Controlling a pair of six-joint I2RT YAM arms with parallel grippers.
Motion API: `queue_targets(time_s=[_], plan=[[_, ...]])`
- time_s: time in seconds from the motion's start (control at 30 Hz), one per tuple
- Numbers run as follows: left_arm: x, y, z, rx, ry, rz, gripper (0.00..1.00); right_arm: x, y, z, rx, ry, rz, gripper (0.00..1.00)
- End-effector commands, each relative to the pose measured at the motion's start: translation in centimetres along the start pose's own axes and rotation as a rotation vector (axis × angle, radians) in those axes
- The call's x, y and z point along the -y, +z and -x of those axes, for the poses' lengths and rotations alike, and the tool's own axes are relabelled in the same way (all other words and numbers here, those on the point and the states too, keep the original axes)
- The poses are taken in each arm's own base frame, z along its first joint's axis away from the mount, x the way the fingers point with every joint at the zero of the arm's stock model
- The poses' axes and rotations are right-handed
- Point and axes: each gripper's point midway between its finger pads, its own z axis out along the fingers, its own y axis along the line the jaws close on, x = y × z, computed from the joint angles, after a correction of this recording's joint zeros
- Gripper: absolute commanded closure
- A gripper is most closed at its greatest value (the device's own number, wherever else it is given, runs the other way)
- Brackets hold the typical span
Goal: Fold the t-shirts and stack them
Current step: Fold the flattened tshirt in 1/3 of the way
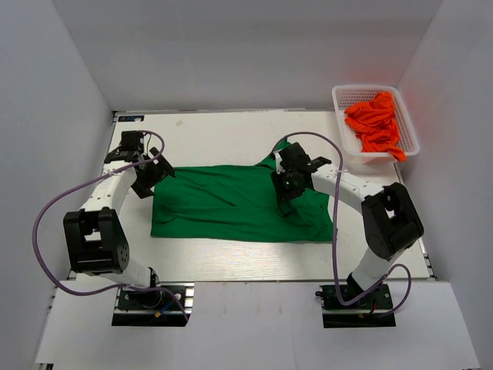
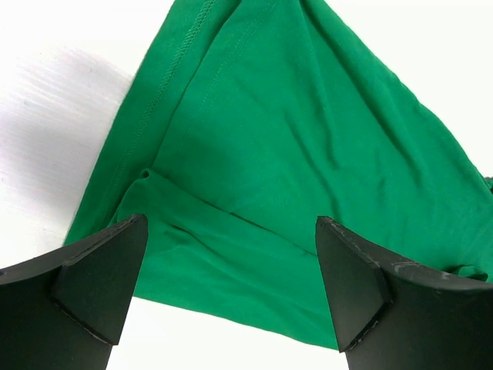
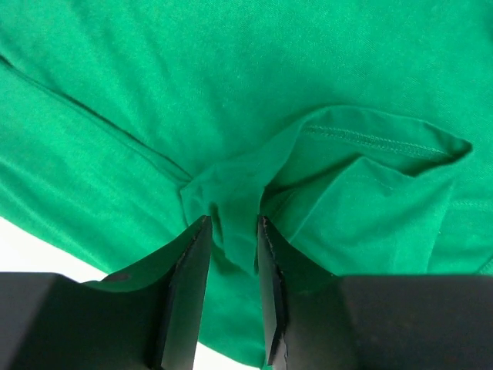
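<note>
The green t-shirt point(image 1: 231, 204) lies spread and wrinkled across the middle of the table. My right gripper point(image 1: 286, 191) is over its right part, closing on a fold of green cloth point(image 3: 231, 223) that rises between the fingers. My left gripper point(image 1: 150, 176) is open and empty at the shirt's left edge, with the hem point(image 2: 223, 262) showing between its wide-apart fingers point(image 2: 104, 281). Several orange t-shirts point(image 1: 376, 123) lie crumpled in the white basket.
The white mesh basket point(image 1: 341, 104) stands at the back right corner of the table. Grey walls close in the left, back and right sides. Purple cables loop from both arms.
</note>
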Motion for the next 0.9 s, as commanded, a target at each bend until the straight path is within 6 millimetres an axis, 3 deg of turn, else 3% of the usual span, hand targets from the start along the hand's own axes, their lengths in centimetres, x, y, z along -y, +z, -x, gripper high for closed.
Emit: queue_targets(time_s=[0.0,0.07,0.13,0.3,0.57,0.8,0.87], plan=[[0.5,-0.8,0.4,0.03,0.008,-0.042,0.0,-0.1,0.4,1.4,0.037,-0.009,0.011,0.64],[0.5,-0.8,0.4,0.03,0.008,-0.042,0.0,0.0,0.6,1.4,0.039,-0.01,0.006,0.69],[0.5,-0.8,0.4,0.03,0.008,-0.042,0.0,-0.2,0.7,1.4,0.044,-0.004,0.019,0.83],[0.6,-1.1,0.5,0.037,0.009,-0.047,0.0,-1.2,0.5,2.4,0.072,-0.012,0.073,1.0],[0.5,-1.3,0.7,0.051,0.009,-0.044,0.0,-1.6,0.1,4.2,0.093,-0.085,0.089,1.0],[0.7,-1.3,0.6,0.038,0.009,-0.046,0.0,0.0,1.7,5.1,0.036,-0.134,0.016,1.0],[0.9,-1.4,0.9,0.045,0.009,-0.051,0.0,-0.6,1.8,5.7,0.036,-0.16,0.043,1.0]])
